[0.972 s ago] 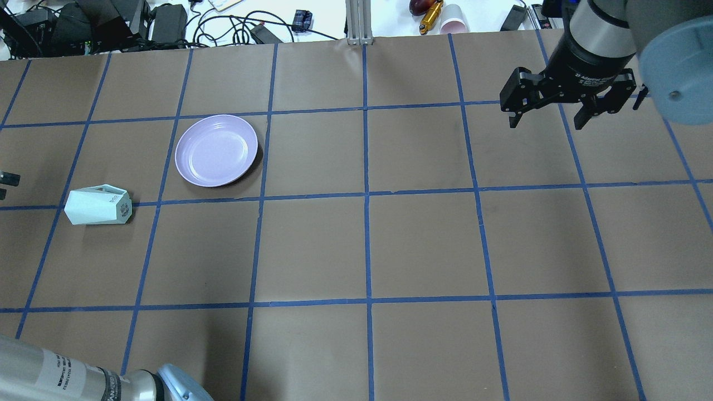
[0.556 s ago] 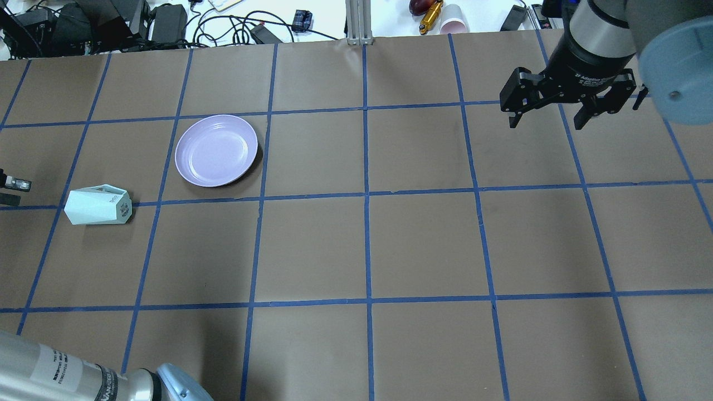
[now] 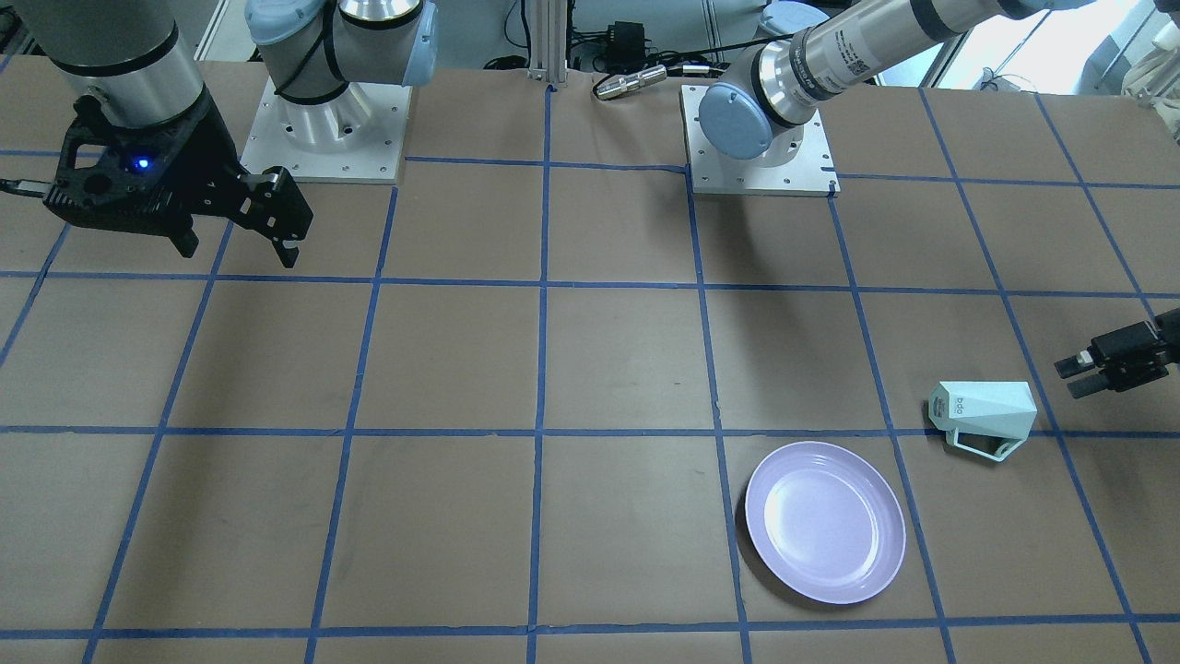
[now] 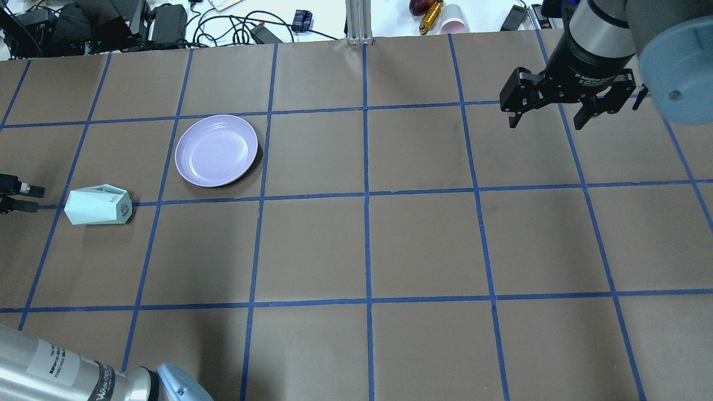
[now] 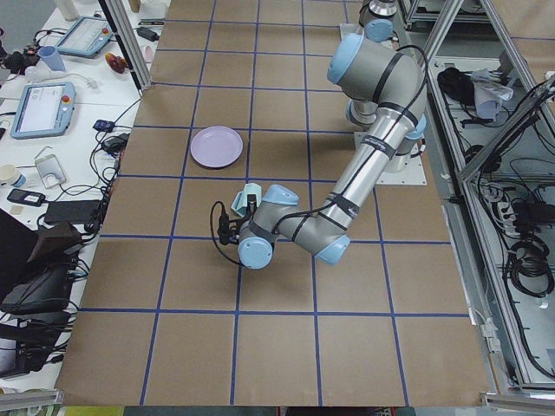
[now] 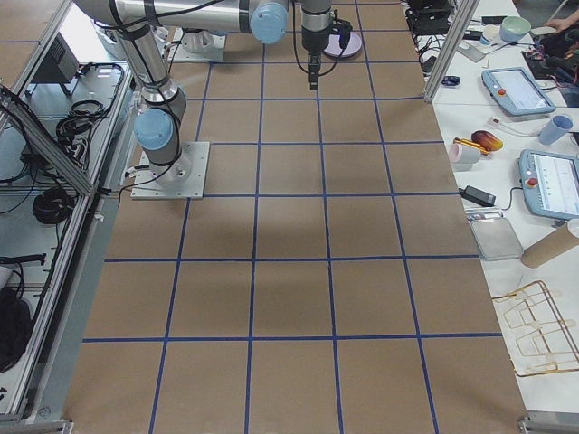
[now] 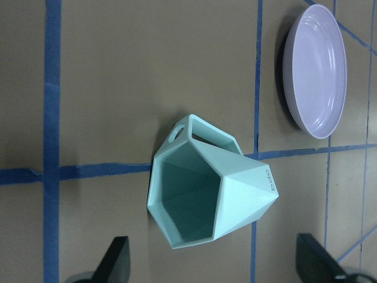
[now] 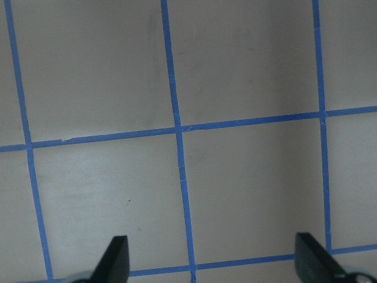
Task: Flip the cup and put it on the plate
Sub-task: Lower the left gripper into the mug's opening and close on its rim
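Observation:
The mint-green cup (image 4: 97, 206) lies on its side on the table's left part, base with the dark logo towards the table's middle, handle on the far side. It also shows in the front view (image 3: 986, 413) and the left wrist view (image 7: 206, 194), where I look into its teal inside. The lavender plate (image 4: 216, 150) (image 3: 823, 521) (image 7: 318, 71) lies empty just beyond and right of the cup. My left gripper (image 4: 33, 199) (image 3: 1069, 378) is open and empty, low, a short gap from the cup's mouth. My right gripper (image 4: 546, 123) (image 3: 240, 255) is open and empty, high over the far right.
Brown paper with a blue tape grid (image 4: 367, 195) covers the table. Cables, power bricks and a paper cup (image 4: 454, 19) lie past the far edge, beside an aluminium post (image 4: 359, 22). The arm bases (image 3: 323, 129) stand on the robot's side.
My left gripper has moved down, closer to the cup's mouth. The cup, the plate and the right gripper have stayed where they were.

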### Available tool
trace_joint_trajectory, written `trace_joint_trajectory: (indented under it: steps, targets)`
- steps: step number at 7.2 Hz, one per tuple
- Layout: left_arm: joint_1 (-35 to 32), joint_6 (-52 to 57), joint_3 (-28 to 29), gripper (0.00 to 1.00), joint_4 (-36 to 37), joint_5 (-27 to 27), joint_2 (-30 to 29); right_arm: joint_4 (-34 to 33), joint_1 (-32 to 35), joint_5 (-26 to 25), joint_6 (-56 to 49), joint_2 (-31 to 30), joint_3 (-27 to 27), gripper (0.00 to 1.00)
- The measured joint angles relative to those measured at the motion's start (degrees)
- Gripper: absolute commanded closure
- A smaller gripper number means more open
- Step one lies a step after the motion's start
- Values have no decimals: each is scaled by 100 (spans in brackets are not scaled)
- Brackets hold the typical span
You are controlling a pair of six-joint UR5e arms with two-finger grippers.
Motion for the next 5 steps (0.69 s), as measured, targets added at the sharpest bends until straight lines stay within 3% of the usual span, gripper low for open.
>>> trace_joint_trajectory:
  steps: [5]
  targets:
    - [68,738,521,0,-841,-26,-522,0,0,-1,0,-3,0,0]
